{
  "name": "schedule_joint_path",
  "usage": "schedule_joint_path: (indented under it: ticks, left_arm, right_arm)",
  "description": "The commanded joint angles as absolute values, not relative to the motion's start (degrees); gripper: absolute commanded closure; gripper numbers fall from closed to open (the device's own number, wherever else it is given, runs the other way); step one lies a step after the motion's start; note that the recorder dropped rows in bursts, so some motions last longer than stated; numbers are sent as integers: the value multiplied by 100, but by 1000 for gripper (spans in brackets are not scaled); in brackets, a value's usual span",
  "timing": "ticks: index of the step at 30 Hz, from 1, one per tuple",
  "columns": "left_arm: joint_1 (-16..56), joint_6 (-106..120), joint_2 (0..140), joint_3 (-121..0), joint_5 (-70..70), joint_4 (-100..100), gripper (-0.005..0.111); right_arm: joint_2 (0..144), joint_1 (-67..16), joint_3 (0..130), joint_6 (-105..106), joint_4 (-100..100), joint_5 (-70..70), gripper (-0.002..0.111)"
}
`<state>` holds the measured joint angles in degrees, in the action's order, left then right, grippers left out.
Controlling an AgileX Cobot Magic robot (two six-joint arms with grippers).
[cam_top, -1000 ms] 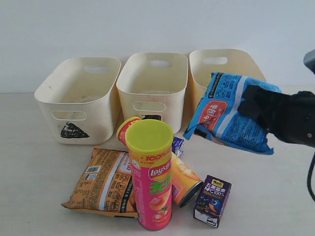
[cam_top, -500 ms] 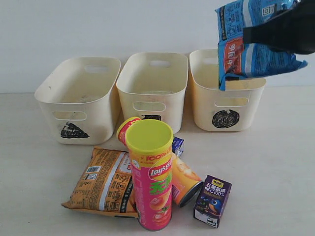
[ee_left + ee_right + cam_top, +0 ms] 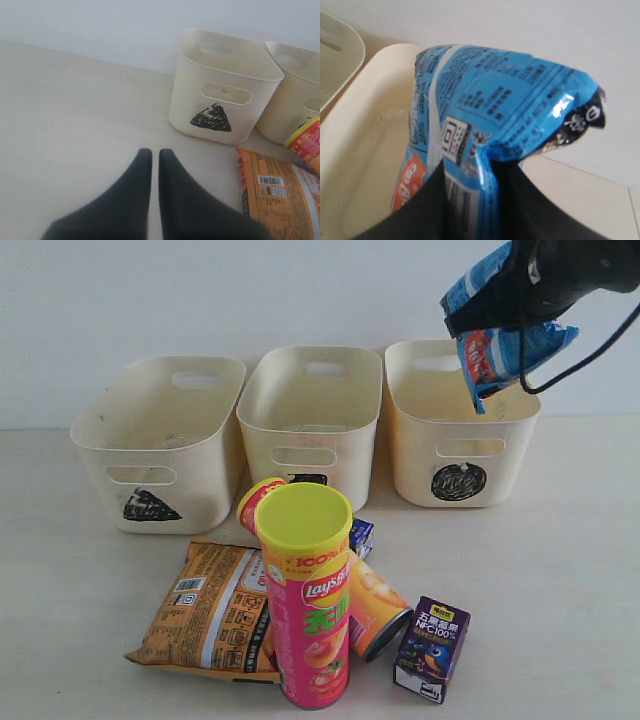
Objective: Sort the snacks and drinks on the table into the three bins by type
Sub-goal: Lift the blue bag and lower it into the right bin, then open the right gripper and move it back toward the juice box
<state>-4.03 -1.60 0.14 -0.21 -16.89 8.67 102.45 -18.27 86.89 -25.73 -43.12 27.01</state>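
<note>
Now the blue-white packet (image 3: 510, 352) hangs clamped in the right gripper (image 3: 470, 172).

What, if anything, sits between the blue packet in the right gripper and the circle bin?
Nothing visible does. The right gripper holds the blue-white packet in the air over the circle bin, with the packet's lower corner hanging over the open top. The right wrist view shows only bare bin floor below the packet.

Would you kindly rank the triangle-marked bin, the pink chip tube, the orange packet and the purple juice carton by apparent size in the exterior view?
1. triangle-marked bin
2. pink chip tube and orange packet: about alike, tube overlaps packet, so unranked
3. purple juice carton, clearly smallest
</note>
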Motion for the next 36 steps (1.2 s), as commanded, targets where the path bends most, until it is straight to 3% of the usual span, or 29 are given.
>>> schedule_joint_path:
  ticks: [1, 9, 14, 16, 19, 21, 23, 24, 25, 36]
  left_arm:
    - [-422, -165, 0, 0, -1654, 905, 102]
    - [-422, -165, 0, 0, -1654, 905, 102]
    - [-422, -165, 0, 0, -1654, 905, 102]
    - [-422, -165, 0, 0, -1654, 905, 102]
    - [-422, -165, 0, 0, -1654, 905, 102]
    - [-422, -165, 0, 0, -1654, 905, 102]
    - [-422, -165, 0, 0, -1654, 905, 102]
    - [-422, -165, 0, 0, -1654, 905, 102]
    - [-422, -165, 0, 0, -1654, 905, 102]
    - [-422, -165, 0, 0, -1654, 905, 102]
  right_arm:
    - [10892, -1827, 9365, -2894, -4571, 2800, 108]
    - [11457, -1827, 9808, -3035, -4571, 2855, 103]
    - [11650, -1827, 9808, -3494, -4596, 2894, 47]
    - [11650, -1827, 9823, -3682, -4755, 3019, 41]
    - [11606, -1827, 10005, -3711, -4766, 3787, 42]
    - [11518, -1827, 10004, -3685, -4738, 3958, 52]
    - [11374, -1827, 10004, -3602, -4570, 4107, 78]
    - [11250, -1827, 10004, -3588, -4417, 4240, 103]
    - [11194, -1827, 10004, -3591, -4307, 4301, 107]
    - [10454, -1827, 10004, 133, 52, 5183, 108]
